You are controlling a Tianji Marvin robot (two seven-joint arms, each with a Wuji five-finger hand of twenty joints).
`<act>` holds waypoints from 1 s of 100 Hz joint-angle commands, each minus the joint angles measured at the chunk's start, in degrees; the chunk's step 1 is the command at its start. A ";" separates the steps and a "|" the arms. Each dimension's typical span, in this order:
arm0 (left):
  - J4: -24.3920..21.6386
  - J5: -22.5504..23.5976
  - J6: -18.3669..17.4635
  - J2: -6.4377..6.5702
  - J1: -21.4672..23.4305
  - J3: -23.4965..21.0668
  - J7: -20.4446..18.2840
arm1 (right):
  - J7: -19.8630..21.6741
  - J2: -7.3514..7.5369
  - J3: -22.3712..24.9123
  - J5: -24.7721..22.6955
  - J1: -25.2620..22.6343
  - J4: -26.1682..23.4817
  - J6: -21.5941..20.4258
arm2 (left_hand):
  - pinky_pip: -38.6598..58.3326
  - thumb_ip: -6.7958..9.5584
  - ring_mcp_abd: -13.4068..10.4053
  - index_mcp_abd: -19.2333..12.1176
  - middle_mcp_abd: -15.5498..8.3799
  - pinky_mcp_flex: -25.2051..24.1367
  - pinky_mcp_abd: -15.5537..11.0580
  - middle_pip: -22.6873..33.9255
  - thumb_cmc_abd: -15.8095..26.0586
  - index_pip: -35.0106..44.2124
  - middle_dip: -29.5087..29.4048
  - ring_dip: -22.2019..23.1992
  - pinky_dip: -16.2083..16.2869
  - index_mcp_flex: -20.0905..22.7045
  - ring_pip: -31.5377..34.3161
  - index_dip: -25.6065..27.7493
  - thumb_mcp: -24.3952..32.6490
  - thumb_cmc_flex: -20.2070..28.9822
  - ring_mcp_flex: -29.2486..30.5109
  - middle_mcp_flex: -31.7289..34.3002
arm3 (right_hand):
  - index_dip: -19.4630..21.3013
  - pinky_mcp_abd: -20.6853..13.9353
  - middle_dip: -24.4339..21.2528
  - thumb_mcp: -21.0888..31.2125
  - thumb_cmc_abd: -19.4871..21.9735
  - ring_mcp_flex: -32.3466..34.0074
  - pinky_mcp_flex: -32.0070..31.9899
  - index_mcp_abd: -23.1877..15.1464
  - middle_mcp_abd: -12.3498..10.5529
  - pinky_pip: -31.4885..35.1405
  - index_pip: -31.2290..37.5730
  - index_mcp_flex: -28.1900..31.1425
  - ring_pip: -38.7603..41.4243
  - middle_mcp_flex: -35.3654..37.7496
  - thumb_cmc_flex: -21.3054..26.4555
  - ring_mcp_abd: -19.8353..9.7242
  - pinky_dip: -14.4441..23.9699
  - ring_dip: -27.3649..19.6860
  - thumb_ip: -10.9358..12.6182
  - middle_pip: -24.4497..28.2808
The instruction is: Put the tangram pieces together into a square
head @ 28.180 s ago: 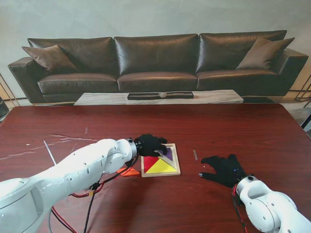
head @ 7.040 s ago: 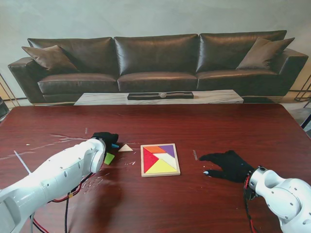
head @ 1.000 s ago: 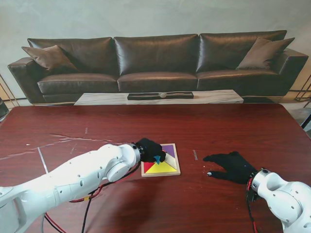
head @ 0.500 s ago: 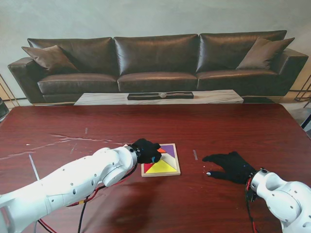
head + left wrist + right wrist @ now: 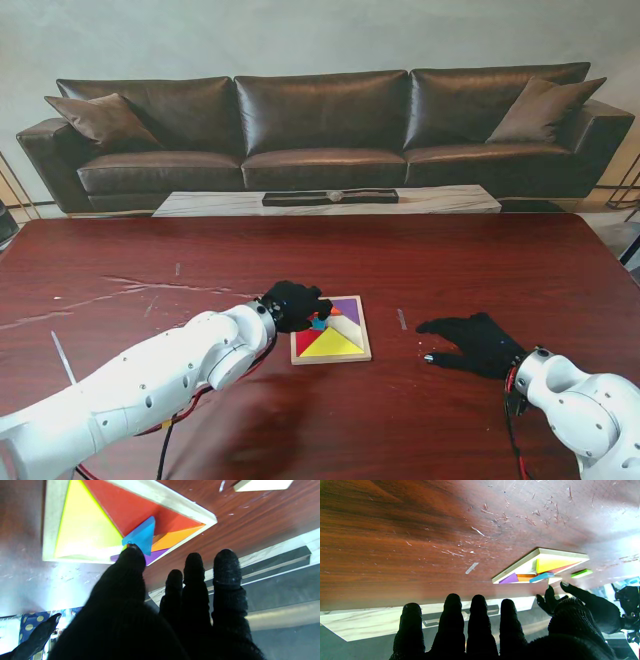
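Left hand (image 5: 293,305), fingers spread and gripping nothing, now sits at the tray's (image 5: 365,340) 10 o'clock corner, having carried in the blue triangle (image 5: 141,536) a second ago. That piece lies tilted, unseated, over red and orange pieces. Right hand (image 5: 470,343) hovers spread above the counter (image 5: 480,260), at 3 o'clock. No legible markings.

You have two glossy white arms with smooth rounded shells; small dark screw holes dot the left arm (image 5: 150,375). Red and black cables hang under it. The right arm (image 5: 580,405) ends in a silver-grey wrist ring with a red and black cable beside it. Each robot hand, left (image 5: 292,303) and right (image 5: 470,343), wears a black knitted glove whose weave shows on the fingers (image 5: 452,620).
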 commanded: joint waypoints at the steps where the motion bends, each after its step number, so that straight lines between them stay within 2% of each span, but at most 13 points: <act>1: 0.44 -0.82 -0.69 -0.64 0.15 0.05 -0.55 | 0.19 -0.10 -0.24 -0.16 -0.25 -0.17 0.11 | 0.80 1.50 1.25 1.03 0.84 0.47 1.21 0.86 0.83 -6.77 -0.18 -0.29 -0.49 -2.69 0.00 -1.10 6.15 -3.37 1.62 2.38 | -0.37 1.13 0.44 0.43 0.40 1.57 -0.81 0.43 0.52 0.53 0.60 -0.85 0.10 0.28 0.80 -0.98 -1.02 0.50 1.50 0.61; 6: 0.72 -1.31 -0.66 -0.84 -0.11 0.44 -0.72 | 0.22 -0.10 -0.25 -0.16 -0.25 -0.16 0.14 | 0.55 1.59 1.22 2.27 0.38 0.60 1.13 1.35 0.84 -16.18 -0.13 -0.39 -0.74 -2.67 -0.23 -4.89 9.31 -5.22 1.79 3.23 | -0.37 1.15 0.42 0.42 0.39 1.52 -0.87 0.46 0.48 0.51 0.59 -0.91 0.08 0.24 0.79 -0.95 -1.04 0.49 1.50 0.57; 16: 1.19 -1.63 -0.43 -1.01 -1.23 2.14 -1.67 | 0.10 -0.12 -0.20 -0.11 -0.29 -0.14 0.11 | -0.25 1.42 0.98 2.76 -0.35 0.83 0.62 2.85 0.59 -22.42 0.83 -0.26 -1.39 -2.08 -0.08 -6.68 9.99 -5.80 2.27 4.42 | -0.37 1.14 0.42 0.43 0.43 1.52 -0.88 0.42 0.50 0.51 0.61 -0.86 0.09 0.28 0.78 -0.92 -1.04 0.49 1.50 0.57; 22: 1.62 -1.76 -0.22 -1.19 -1.70 3.03 -1.86 | 0.07 -0.12 -0.12 -0.09 -0.33 -0.15 0.10 | -0.56 1.36 0.32 3.36 -1.39 1.87 -0.14 4.69 0.35 -25.00 2.37 0.34 -2.17 -2.12 0.72 -7.32 10.34 -6.51 2.93 5.16 | -0.37 1.15 0.44 0.40 0.39 1.56 -0.87 0.33 0.50 0.52 0.65 -0.79 0.10 0.37 0.77 -0.93 -1.05 0.49 1.49 0.60; 26: 2.09 -1.94 -0.10 -1.41 -1.86 3.47 -1.58 | 0.07 -0.12 -0.06 -0.13 -0.36 -0.17 0.09 | -0.56 1.33 1.27 3.75 -1.62 2.33 -0.41 5.22 0.19 -25.78 2.87 0.76 -2.44 -2.39 1.24 -7.51 10.44 -6.68 2.84 5.40 | -0.36 1.18 0.44 0.40 0.39 1.56 -0.86 0.26 0.47 0.53 0.69 -0.70 0.11 0.40 0.77 -0.95 -1.04 0.49 1.49 0.61; 45: 3.71 -2.21 0.39 -2.15 -3.02 5.81 -0.95 | -0.12 -0.15 0.07 -0.15 -0.51 -0.14 0.03 | -0.59 1.35 0.54 4.16 -2.22 3.51 -1.34 6.31 -0.29 -27.03 3.74 1.51 -3.34 -2.12 2.72 -7.80 11.24 -6.69 3.48 5.87 | -0.35 1.18 0.45 0.40 0.36 1.53 -0.90 0.22 0.46 0.52 0.78 -0.56 0.09 0.53 0.79 -0.96 -1.06 0.47 1.48 0.63; 60: 5.46 -2.48 0.04 -2.73 -3.44 6.75 0.54 | -0.18 -0.15 0.14 -0.12 -0.59 -0.14 -0.04 | -0.23 0.91 -0.95 4.20 -3.75 5.48 -3.02 10.53 -1.26 -22.99 7.17 2.52 -4.86 -0.04 4.98 -5.46 13.32 -5.87 5.06 6.56 | -0.38 1.18 0.45 0.40 0.36 1.55 -0.91 0.16 0.46 0.52 0.80 -0.61 0.10 0.60 0.80 -0.98 -1.07 0.47 1.48 0.60; 62: 5.68 -2.48 0.03 -2.79 -3.48 6.85 0.72 | -0.20 -0.16 0.15 -0.12 -0.60 -0.13 -0.06 | -0.05 0.39 -1.04 4.13 -3.70 5.82 -3.32 10.20 -1.66 -21.61 10.25 2.64 -5.32 0.39 5.30 -4.97 13.07 -5.16 5.33 6.96 | -0.38 1.17 0.45 0.40 0.36 1.53 -0.91 0.17 0.46 0.52 0.80 -0.62 0.09 0.63 0.79 -1.00 -1.07 0.47 1.48 0.61; 67: 6.18 -2.49 -0.10 -2.92 -3.57 7.04 1.21 | -0.27 -0.16 0.18 -0.14 -0.61 -0.11 -0.13 | 0.09 -0.39 -1.30 4.06 -3.66 6.98 -4.08 10.63 -2.51 -18.77 13.67 2.92 -5.78 1.89 6.13 -3.90 12.61 -3.69 6.12 7.85 | -0.39 1.18 0.46 0.39 0.35 1.58 -0.86 0.21 0.40 0.55 0.81 -0.63 0.12 0.71 0.77 -0.92 -1.06 0.47 1.48 0.63; 72: 6.86 -2.47 -0.22 -3.11 -3.59 7.18 2.06 | -0.26 -0.16 0.20 -0.10 -0.62 -0.11 -0.16 | 0.05 -0.69 -1.65 4.22 -3.68 7.92 -4.87 10.52 -3.05 -16.72 15.28 3.11 -6.10 3.41 6.73 -3.29 12.28 -2.61 6.67 8.44 | -0.41 1.15 0.45 0.40 0.33 1.53 -0.90 0.21 0.39 0.53 0.79 -0.68 0.09 0.68 0.80 -1.05 -1.07 0.46 1.48 0.60; 81: 8.83 -2.48 -0.78 -3.77 -3.50 7.25 4.96 | -0.28 -0.16 0.19 -0.09 -0.63 -0.07 -0.22 | 0.29 -1.20 -2.53 3.85 -3.86 10.52 -6.64 9.47 -4.48 -8.88 20.18 3.93 -7.11 5.72 9.15 -1.18 10.72 0.02 8.75 11.58 | -0.43 1.17 0.45 0.40 0.33 1.56 -0.92 0.24 0.42 0.52 0.79 -0.69 0.11 0.72 0.81 -0.98 -1.08 0.46 1.48 0.60; 86: 9.99 -2.82 -1.15 -4.26 -3.41 7.20 6.47 | -0.25 -0.15 0.21 -0.08 -0.64 -0.08 -0.24 | 0.64 -0.94 -2.94 3.36 -4.14 11.86 -7.13 7.66 -4.77 -2.83 22.67 4.33 -7.55 6.54 10.30 -2.52 8.60 2.30 9.91 14.00 | -0.44 1.17 0.45 0.40 0.31 1.53 -0.92 0.21 0.45 0.52 0.80 -0.69 0.10 0.67 0.81 -0.97 -1.08 0.46 1.48 0.58; 100: 13.17 -3.88 -2.37 -5.83 -3.51 7.27 10.51 | -0.20 -0.15 0.37 -0.15 -0.75 -0.16 -0.28 | 0.57 0.04 -3.09 2.54 -4.81 14.30 -8.00 2.52 -4.12 4.52 26.75 6.31 -8.06 7.55 10.99 -4.79 4.07 7.03 12.23 19.18 | -0.48 1.19 0.46 0.40 0.34 1.55 -0.91 0.29 0.52 0.53 0.77 -0.80 0.11 0.71 0.79 -1.03 -1.08 0.46 1.48 0.59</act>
